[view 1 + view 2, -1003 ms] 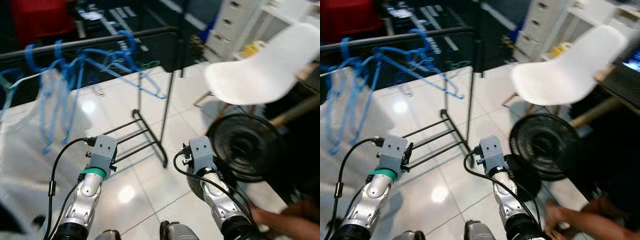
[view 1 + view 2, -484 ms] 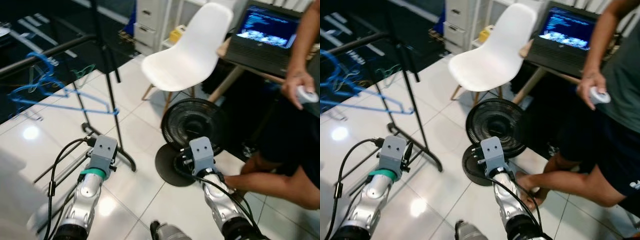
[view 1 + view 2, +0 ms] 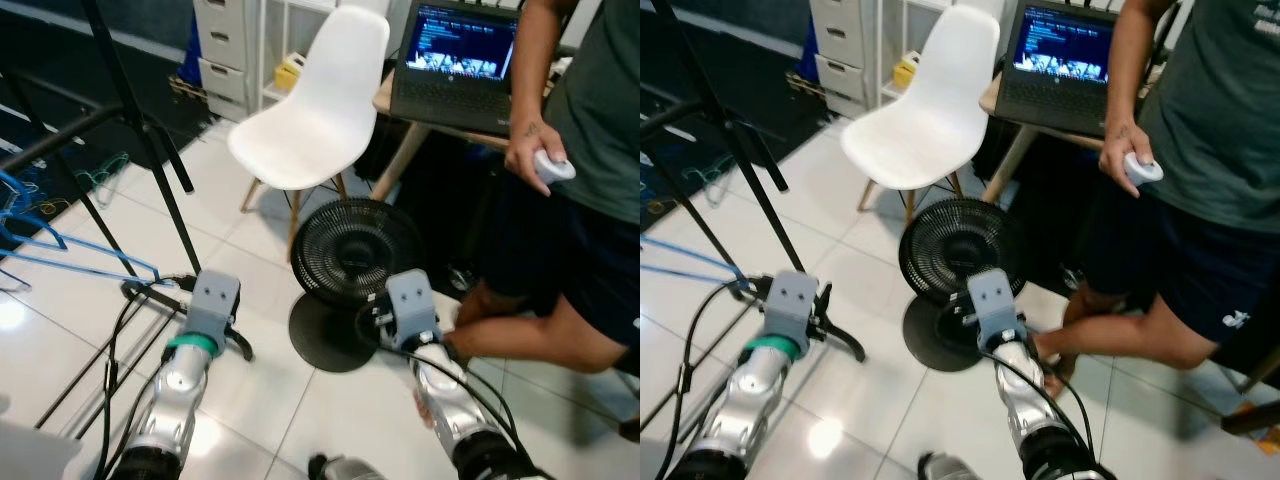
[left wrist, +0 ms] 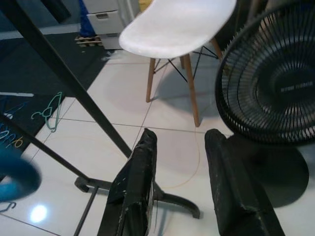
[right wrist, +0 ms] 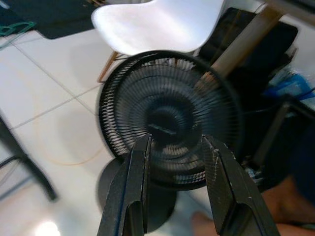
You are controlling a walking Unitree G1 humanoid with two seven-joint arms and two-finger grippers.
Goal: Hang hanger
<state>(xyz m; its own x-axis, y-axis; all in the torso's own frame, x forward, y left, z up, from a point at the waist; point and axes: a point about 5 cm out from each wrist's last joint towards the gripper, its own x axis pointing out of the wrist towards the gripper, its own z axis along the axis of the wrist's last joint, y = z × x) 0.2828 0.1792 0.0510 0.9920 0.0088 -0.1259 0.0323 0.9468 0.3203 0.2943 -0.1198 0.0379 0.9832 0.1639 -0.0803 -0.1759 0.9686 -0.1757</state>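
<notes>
A person (image 3: 580, 190) stands by a white chair (image 3: 310, 110) and black fan (image 3: 360, 250). The blue hanger (image 3: 70, 262) hangs at the rack (image 3: 140, 150), left. Left hand (image 4: 179, 191) and right hand (image 5: 173, 182) are spread, empty.

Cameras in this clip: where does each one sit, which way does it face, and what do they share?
Left eye view: on the head, facing forward and down; both silver arms over tiled floor, black fan, white chair, a person.
Right eye view: the same scene, slightly offset.
Left wrist view: along the open left gripper toward the rack's foot.
Right wrist view: along the open right gripper at the fan.
All four share the fan and chair.
</notes>
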